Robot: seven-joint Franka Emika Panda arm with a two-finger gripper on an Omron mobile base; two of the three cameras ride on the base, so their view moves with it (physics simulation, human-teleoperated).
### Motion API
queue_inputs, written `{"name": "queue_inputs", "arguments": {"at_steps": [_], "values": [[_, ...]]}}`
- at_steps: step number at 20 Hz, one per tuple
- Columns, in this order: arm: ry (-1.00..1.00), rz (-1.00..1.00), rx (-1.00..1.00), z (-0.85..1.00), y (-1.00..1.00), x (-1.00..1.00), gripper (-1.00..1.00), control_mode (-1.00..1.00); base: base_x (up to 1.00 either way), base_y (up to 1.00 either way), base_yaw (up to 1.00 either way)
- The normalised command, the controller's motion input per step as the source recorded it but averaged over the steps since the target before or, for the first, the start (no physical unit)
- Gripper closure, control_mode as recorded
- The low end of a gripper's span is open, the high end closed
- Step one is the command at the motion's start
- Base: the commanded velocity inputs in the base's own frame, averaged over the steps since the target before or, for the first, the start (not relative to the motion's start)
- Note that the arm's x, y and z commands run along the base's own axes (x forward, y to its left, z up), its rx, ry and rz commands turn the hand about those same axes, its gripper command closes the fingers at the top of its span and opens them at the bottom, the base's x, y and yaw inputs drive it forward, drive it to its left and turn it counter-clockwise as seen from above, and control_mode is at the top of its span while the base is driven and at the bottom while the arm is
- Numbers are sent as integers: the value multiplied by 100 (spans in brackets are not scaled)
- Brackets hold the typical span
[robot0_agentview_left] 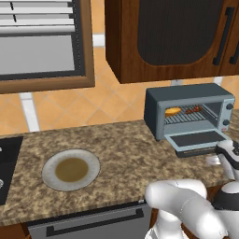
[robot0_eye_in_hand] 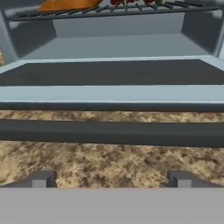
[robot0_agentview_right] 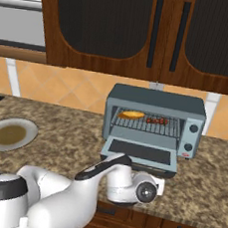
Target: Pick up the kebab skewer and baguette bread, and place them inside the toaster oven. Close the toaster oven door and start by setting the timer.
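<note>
Wide-open, empty gripper (robot0_eye_in_hand: 112, 179) before lowered toaster oven door (robot0_eye_in_hand: 112, 94); plate (robot0_agentview_left: 71, 169) well left.

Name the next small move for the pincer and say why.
Probably ease the open pincer forward and under the dark bar handle, then lift to swing the toaster oven door shut. The baguette bread and kebab skewer already lie on the rack, the door hangs down open, and the handle sits just ahead of the fingertips.
</note>
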Motion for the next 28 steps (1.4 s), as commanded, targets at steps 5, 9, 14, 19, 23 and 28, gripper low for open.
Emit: {"name": "queue_inputs", "arguments": {"at_steps": [5,9,14,19,23,28], "values": [[0,-6,-1,-6,0,5,-100,-100,0,0,0],[0,-9,-2,-15,-3,0,-100,-100,0,0,0],[0,-2,-9,-16,0,3,-100,-100,0,0,0],[0,0,-9,-19,1,17,-100,-100,0,0,0],[1,3,-2,-19,1,33,-100,-100,0,0,0],[1,6,0,-23,0,33,-100,-100,0,0,0]]}}
